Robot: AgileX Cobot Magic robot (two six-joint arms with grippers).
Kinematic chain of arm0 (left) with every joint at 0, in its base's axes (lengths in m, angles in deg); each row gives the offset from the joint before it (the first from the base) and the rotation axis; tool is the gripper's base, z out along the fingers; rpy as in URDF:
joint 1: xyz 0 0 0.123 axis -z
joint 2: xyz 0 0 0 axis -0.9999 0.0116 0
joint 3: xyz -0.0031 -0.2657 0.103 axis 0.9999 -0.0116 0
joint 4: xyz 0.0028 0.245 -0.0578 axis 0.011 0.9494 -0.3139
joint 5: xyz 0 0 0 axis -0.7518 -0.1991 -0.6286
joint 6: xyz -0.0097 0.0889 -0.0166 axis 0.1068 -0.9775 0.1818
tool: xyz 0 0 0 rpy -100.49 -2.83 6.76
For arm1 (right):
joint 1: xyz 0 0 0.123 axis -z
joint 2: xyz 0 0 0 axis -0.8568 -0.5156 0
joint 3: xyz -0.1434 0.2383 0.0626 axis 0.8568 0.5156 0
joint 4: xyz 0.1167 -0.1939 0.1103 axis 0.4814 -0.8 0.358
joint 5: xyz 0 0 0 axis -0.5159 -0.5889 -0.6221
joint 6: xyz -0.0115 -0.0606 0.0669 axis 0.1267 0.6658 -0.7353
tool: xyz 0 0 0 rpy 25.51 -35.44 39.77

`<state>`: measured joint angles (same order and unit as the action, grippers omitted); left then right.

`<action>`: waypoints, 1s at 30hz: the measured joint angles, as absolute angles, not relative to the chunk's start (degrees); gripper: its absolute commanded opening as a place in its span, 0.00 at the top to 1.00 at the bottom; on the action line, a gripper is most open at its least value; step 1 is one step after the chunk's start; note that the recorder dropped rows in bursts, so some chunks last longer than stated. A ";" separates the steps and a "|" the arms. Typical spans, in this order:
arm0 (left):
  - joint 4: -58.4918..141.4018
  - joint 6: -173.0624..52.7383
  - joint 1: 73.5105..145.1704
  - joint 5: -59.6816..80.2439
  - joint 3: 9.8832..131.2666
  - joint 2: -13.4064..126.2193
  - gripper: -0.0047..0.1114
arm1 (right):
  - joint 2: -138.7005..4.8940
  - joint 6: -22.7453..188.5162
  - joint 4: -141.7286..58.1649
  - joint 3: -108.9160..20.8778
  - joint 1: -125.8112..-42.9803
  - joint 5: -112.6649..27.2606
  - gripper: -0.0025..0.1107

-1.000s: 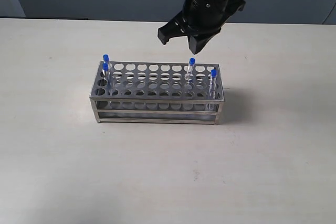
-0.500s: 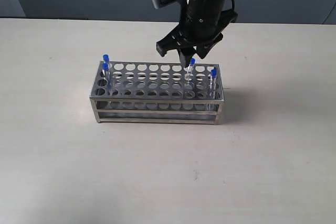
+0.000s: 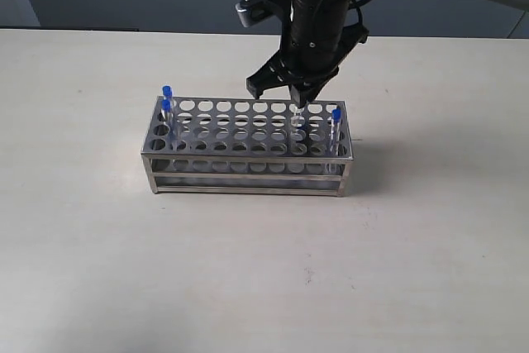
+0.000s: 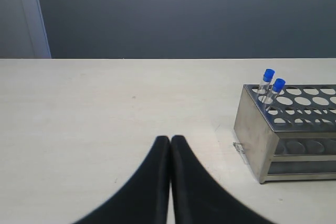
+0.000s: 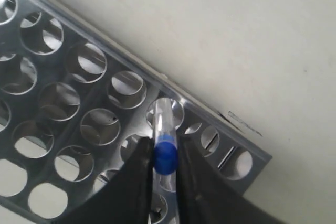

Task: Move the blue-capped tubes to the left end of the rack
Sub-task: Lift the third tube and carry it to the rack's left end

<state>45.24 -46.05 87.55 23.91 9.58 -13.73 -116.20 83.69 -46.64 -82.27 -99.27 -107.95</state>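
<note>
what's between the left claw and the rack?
Only bare table, as the left wrist view shows. The shut left claw sits apart from the rack.

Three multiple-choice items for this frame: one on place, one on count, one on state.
1. The tube at the right gripper stands: A at the rack's left end; B in its right half; C outside it.
2. Blue-capped tubes at the rack's left end: A one; B two; C four.
3. The left gripper is: A shut, empty; B open; C gripping a tube.
Answers: 1 B, it is gripped right of the rack's middle; 2 B, two stand there side by side; 3 A, its jaws meet with nothing between.
</note>
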 measured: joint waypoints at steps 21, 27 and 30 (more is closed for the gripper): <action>45.24 -46.05 87.55 23.91 9.58 -13.73 0.95 | -104.61 83.69 -46.27 -82.27 -99.27 -111.09 0.98; 45.24 -46.05 87.55 23.91 9.58 -13.73 0.95 | -102.49 84.95 -44.17 -82.27 -100.65 -111.12 0.98; 45.24 -46.05 87.55 23.91 9.58 -13.73 0.95 | -102.04 87.94 -44.17 -82.27 -103.20 -111.12 0.98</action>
<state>45.24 -46.05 87.55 23.91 9.58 -13.73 -102.04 87.94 -44.17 -82.27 -103.20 -111.12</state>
